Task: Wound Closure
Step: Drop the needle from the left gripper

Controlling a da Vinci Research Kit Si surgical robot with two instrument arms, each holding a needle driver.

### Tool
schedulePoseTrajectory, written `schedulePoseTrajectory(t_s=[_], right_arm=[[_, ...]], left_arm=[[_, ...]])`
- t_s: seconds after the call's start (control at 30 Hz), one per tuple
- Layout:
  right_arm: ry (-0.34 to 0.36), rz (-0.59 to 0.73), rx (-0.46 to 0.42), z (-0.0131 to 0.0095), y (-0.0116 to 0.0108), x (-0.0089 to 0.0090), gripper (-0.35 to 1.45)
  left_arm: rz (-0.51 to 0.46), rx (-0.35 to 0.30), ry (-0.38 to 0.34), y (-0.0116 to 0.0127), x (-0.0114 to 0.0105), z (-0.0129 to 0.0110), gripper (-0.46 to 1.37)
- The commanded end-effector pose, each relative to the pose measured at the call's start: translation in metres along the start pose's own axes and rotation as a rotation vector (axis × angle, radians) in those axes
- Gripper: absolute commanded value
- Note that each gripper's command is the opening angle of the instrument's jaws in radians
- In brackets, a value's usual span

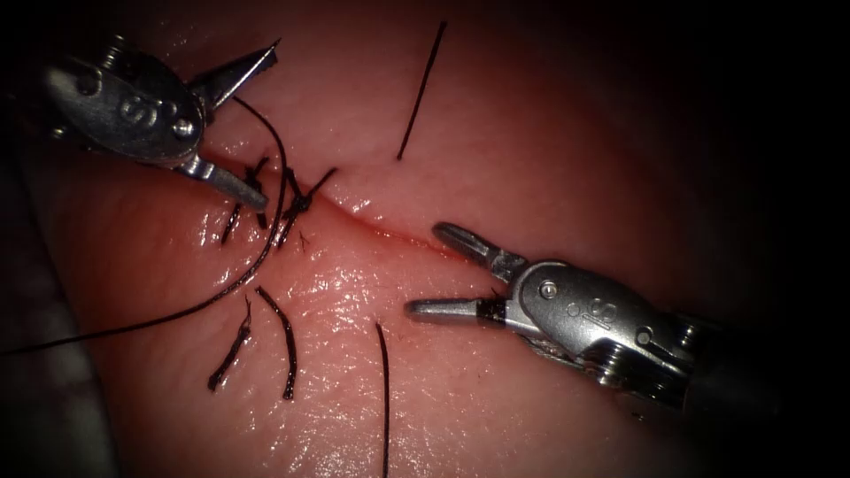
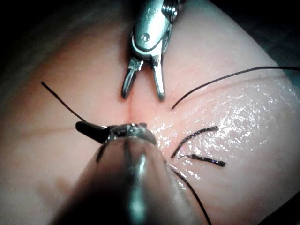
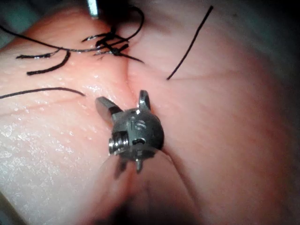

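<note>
**Both tools open and empty over a part-closed cut**

Nearest the endoscope, the right tool (image 1: pixel 434 270) hangs with its jaws spread wide and nothing between them, one tip over the cut (image 1: pixel 390 232) and the other just on the near side of it. The right wrist view shows the same tool (image 3: pixel 123 104) with both jaws splayed either side of the cut's line, holding nothing. Loose cut ends (image 1: pixel 288 341) of thread lie on the glistening tissue (image 1: pixel 496 416) to the left of these jaws, and one longer strand (image 1: pixel 384 398) runs down from just below the lower jaw.

Beyond the right jaws, along the cut, sits a dark knot (image 1: pixel 299 205) with short tails. The long thread (image 1: pixel 266 243) curves past the knot and trails off to the left edge.

Farthest back, the left tool (image 1: pixel 266 128) also stands wide open: one jaw points up and away, the other reaches down to end just left of the knot. The thread arcs out from between these jaws, yet neither jaw closes on it. In the left wrist view, one jaw of the left tool (image 2: pixel 91 130) juts sideways, with the right tool (image 2: pixel 143 91) open beyond it.

A straight cut strand (image 1: pixel 421 88) lies on the tissue right of the left jaws, well apart from them. No needle can be made out.
</note>
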Motion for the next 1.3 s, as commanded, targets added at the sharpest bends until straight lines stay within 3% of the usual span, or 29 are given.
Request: schedulePoseTrajectory(t_s=[0.03,0.17,0.23,0.43,0.57,0.77,0.83,0.97,1.3], right_arm=[[0.000,-0.001,0.009,-0.0001,0.0000,0.0000,1.36],[0.001,-0.002,0.011,-0.0002,-0.0001,0.0000,1.36],[0.002,-0.002,0.012,-0.0002,-0.0002,-0.0001,1.36],[0.002,0.003,0.012,-0.0002,-0.0003,-0.0002,1.36],[0.002,0.003,0.012,-0.0002,-0.0003,-0.0001,1.36],[0.002,0.002,0.012,0.0000,-0.0006,-0.0002,1.36],[0.003,0.001,0.013,-0.0001,-0.0007,-0.0002,1.37],[0.004,0.000,0.017,-0.0004,-0.0008,-0.0001,1.36],[0.004,0.000,0.017,-0.0004,-0.0009,0.0000,1.36]], left_arm=[[0.001,-0.017,0.018,0.0001,0.0002,0.0004,0.91],[-0.008,-0.040,0.052,0.0010,0.0003,0.0019,0.92],[-0.057,-0.099,0.076,0.0019,-0.0005,0.0028,0.94],[-0.186,-0.172,0.135,0.0041,-0.0029,0.0040,0.97],[-0.322,-0.219,0.334,0.0042,-0.0040,0.0050,1.07],[-0.385,-0.267,0.616,0.0025,-0.0051,0.0072,1.25],[-0.402,-0.266,0.708,0.0014,-0.0057,0.0079,1.24],[-0.423,-0.204,0.696,0.0001,-0.0071,0.0095,1.03],[-0.388,-0.186,0.633,0.0012,-0.0104,0.0113,1.00]])
